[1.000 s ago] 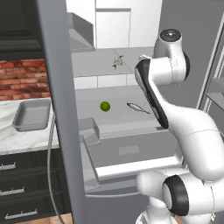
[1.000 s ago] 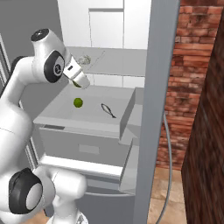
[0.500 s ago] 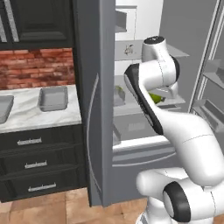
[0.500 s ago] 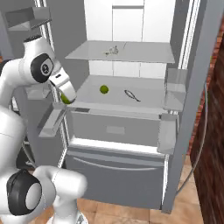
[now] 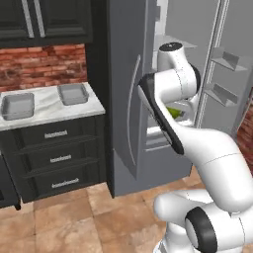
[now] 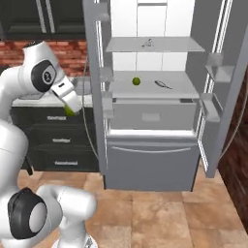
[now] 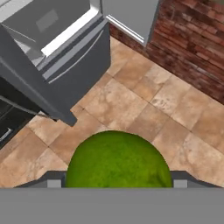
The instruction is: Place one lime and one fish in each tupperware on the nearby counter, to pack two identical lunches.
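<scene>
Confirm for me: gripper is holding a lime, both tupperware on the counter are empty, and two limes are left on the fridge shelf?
Not quite. The right base view shows one lime on the fridge shelf, beside a fish. The gripper does hold a lime, and both tupperware look empty.

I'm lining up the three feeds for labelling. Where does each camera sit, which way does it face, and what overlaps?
Left base view: behind-left on the base, facing the counter, two tupperware and fridge door; arm fills right.
Right base view: behind-right, facing the open fridge, lime and fish on a shelf; arm at left.
Hand view: on the hand, looking down at floor tiles past the held lime.
Shared: the held lime.
</scene>
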Controlling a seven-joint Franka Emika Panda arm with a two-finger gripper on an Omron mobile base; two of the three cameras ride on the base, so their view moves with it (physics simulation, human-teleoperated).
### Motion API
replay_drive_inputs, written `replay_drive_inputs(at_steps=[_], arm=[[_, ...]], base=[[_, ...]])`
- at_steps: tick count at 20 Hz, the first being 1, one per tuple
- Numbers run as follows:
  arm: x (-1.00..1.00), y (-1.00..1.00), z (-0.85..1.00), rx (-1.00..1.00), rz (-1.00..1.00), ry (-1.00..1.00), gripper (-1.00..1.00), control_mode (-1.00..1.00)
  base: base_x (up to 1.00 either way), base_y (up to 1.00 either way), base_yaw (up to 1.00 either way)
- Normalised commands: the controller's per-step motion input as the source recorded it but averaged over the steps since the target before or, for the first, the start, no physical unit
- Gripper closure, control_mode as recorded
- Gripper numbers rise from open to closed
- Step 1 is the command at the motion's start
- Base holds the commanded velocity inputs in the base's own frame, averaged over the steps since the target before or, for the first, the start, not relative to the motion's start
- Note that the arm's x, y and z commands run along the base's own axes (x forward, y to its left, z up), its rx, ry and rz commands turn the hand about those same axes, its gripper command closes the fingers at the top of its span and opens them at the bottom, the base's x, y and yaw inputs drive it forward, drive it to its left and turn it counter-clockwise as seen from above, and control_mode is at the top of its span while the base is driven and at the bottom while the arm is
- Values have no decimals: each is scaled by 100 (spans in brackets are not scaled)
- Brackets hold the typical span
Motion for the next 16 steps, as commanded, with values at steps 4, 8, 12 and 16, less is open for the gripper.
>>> replay_drive_inputs(at_steps=[4, 8, 12, 16], arm=[[0, 0, 0, 0, 0, 0, 100, 100], [0, 0, 0, 0, 0, 0, 100, 100], [0, 0, 0, 0, 0, 0, 100, 100], [0, 0, 0, 0, 0, 0, 100, 100]], base=[[-44, 100, -4], [22, 100, 6], [58, 99, 31], [78, 78, 45]])
